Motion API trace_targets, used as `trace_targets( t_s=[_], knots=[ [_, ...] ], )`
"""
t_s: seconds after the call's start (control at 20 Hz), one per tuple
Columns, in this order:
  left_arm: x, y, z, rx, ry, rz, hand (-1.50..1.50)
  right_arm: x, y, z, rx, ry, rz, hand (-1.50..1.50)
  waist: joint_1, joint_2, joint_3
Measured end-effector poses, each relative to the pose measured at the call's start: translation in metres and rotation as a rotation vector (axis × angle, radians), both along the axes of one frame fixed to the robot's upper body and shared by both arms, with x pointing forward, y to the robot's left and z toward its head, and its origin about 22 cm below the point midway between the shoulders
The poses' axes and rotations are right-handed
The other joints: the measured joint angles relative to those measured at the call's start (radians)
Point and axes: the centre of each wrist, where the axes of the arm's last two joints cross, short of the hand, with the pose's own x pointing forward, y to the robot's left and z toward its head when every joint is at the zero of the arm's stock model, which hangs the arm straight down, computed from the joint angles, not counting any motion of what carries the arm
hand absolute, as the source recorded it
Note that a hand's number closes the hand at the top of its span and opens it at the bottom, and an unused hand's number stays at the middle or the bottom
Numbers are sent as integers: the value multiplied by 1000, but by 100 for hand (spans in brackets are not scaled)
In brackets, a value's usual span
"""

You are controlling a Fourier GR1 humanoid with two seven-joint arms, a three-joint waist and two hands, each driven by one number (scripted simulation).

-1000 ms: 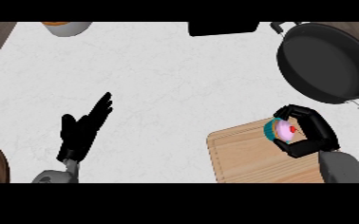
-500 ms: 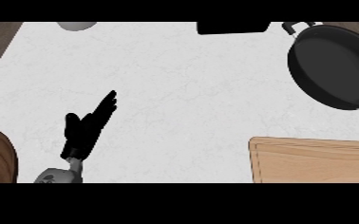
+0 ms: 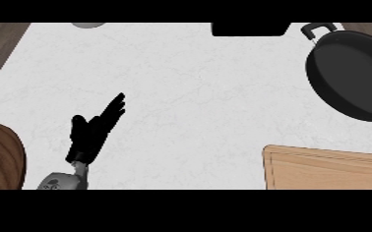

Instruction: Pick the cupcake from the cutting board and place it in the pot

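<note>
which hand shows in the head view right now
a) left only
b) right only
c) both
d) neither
a, only the left hand shows, open at the view's lower left; no hand is by the cutting board or the pot on the right.

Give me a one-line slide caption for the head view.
Left hand open over the counter; pot at right, cutting board lower right; no cupcake or right hand in view.
</note>
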Motion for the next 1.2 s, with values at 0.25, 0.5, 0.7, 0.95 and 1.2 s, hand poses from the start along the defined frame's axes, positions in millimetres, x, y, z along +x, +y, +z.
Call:
trace_targets(
  t_s=[0.25, 0.5, 0.7, 0.95, 1.2],
  knots=[
    [2, -2, -1, 4, -1, -8, 0, 24, 0, 47, -119, 27, -24, 150, 3, 0, 0],
    [-2, -6, 0, 3, 6, -15, 0, 56, 17, 92, -183, 71, -40, 150, 8, 1, -1],
    [2, -1, -2, 1, -5, -23, 0, 92, 33, 128, -223, 115, -41, 150, 15, 2, 0],
    [2, -4, -1, -3, -10, -34, 0, 131, 50, 156, -267, 226, -31, 150, 29, 4, 1],
    [2, -8, 2, -2, -12, -45, 0, 172, 65, 162, -314, 314, -18, 150, 41, 7, 1]
  ],
)
